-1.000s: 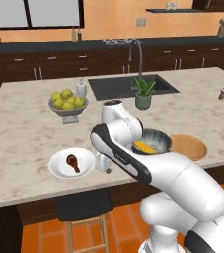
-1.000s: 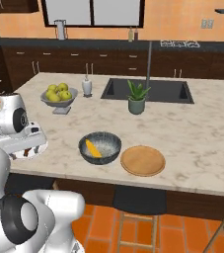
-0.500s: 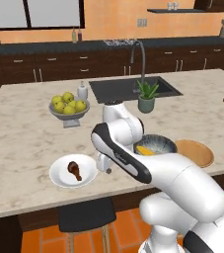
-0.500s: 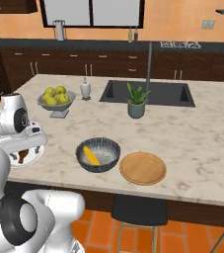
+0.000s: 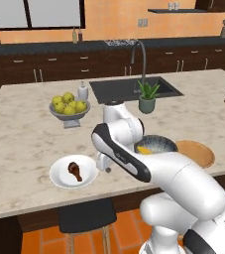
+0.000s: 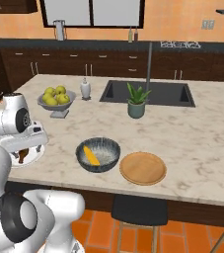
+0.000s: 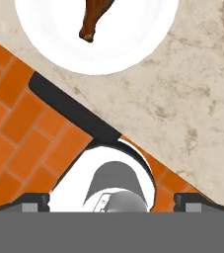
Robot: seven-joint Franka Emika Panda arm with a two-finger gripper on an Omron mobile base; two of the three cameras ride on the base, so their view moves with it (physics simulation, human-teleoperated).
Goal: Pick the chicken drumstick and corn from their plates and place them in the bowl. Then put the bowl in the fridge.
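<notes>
The corn (image 6: 90, 155) is lying in the bowl (image 6: 98, 154), so the gripper (image 5: 103, 163), spread wide and holding nothing, is hanging beside the white plate (image 5: 59, 178) where the chicken drumstick (image 5: 75, 170) is lying, and I think it needs to slide over it and drop down.

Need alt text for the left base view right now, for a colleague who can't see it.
The chicken drumstick lies on the white plate near the counter's front edge, with the gripper just right of that plate. The corn is in the dark bowl, beside the bare wooden plate.
</notes>
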